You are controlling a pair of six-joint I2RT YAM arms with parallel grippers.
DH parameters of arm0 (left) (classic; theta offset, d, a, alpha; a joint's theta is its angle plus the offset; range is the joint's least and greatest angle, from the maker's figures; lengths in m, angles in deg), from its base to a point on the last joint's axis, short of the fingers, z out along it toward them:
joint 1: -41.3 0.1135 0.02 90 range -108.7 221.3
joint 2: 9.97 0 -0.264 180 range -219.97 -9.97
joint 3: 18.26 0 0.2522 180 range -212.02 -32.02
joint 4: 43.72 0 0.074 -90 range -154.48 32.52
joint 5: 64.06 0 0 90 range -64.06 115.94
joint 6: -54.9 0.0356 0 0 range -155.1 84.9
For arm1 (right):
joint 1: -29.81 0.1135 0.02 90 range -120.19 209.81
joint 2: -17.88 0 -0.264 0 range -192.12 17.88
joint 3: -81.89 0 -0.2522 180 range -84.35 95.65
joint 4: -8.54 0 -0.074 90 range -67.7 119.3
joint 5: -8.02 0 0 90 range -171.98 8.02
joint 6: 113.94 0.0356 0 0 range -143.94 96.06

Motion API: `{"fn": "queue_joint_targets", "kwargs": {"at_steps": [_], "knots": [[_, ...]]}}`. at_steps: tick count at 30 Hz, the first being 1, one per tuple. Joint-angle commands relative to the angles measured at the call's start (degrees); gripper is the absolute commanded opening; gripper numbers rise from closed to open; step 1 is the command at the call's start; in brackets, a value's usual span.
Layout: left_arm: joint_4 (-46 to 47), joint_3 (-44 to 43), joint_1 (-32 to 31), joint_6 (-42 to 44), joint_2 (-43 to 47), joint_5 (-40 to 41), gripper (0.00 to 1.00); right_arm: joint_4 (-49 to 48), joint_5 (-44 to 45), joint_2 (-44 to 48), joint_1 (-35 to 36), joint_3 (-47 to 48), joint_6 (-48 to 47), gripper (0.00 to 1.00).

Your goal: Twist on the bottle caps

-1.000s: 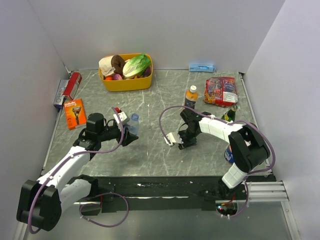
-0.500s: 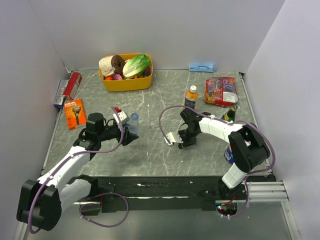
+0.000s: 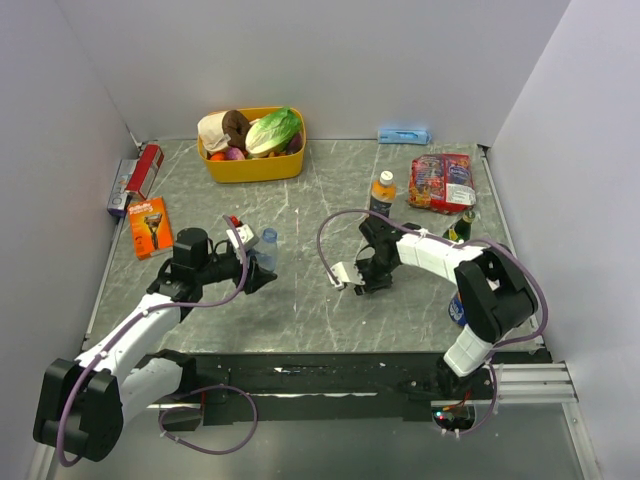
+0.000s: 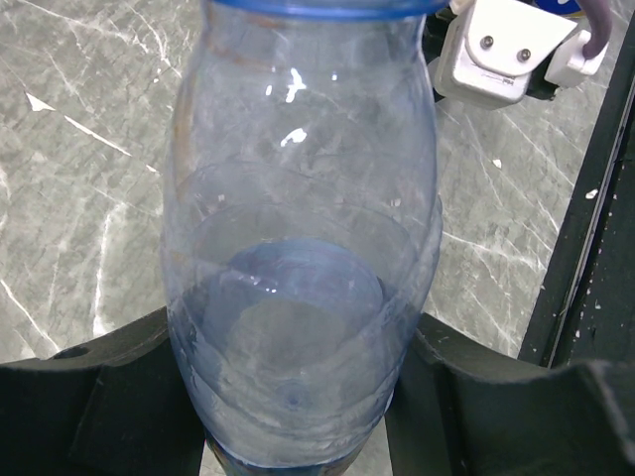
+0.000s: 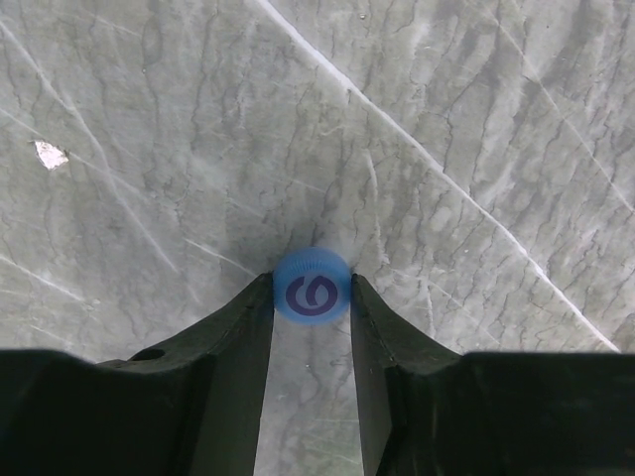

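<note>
So the right gripper (image 5: 312, 297) pinches the blue cap (image 5: 312, 286) and the left gripper (image 4: 298, 397) clamps the water bottle (image 4: 303, 248). Next move, I reckon: carry the cap toward nine o'clock, onto the bottle's neck.

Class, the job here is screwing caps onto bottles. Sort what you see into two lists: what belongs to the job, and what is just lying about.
Belongs to the job: blue cap, clear water bottle, orange-liquid bottle.

Just lying about: yellow basket of food, orange razor pack, red snack packets, dark green bottle, blue-and-white can.
</note>
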Motion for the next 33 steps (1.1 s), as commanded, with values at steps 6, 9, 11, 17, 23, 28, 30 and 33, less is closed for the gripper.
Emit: {"fn": "queue_joint_targets", "kwargs": {"at_steps": [6, 9, 11, 17, 23, 28, 30, 33], "knots": [[-1.05, -0.16, -2.29, 5.8, 0.02, -1.76, 0.01, 7.12, -5.75, 5.56, -0.32, 7.69, 5.0, 0.28], [-5.88, 0.19, -6.5, 12.83, -0.07, -2.02, 0.01, 14.5, -12.77, 9.44, 0.21, 16.56, 9.48, 0.28], [-8.35, -0.07, -9.83, 16.37, -0.86, -1.94, 0.01, 19.26, -15.87, 11.37, 0.91, 23.48, 12.64, 0.28], [-9.15, -2.0, -14.59, 22.01, -2.0, -2.37, 0.01, 21.12, -20.36, 15.77, 7.58, 32.22, 18.62, 0.29], [-6.78, -3.41, -15.83, 21.05, -2.62, -2.64, 0.01, 20.41, -19.22, 17.53, 13.74, 32.93, 19.42, 0.3], [-4.94, -4.03, -16.36, 18.93, -2.44, -3.16, 0.01, 17.26, -17.29, 16.57, 16.56, 33.02, 21.26, 0.3], [-4.58, -4.11, -16.53, 18.06, -2.53, -2.55, 0.01, 16.2, -16.59, 15.95, 16.73, 33.11, 22.31, 0.3], [-4.41, -3.15, -16.45, 14.02, -1.4, 0.34, 0.01, 15.4, -16.06, 15.33, 16.56, 32.67, 23.64, 0.3]]}}
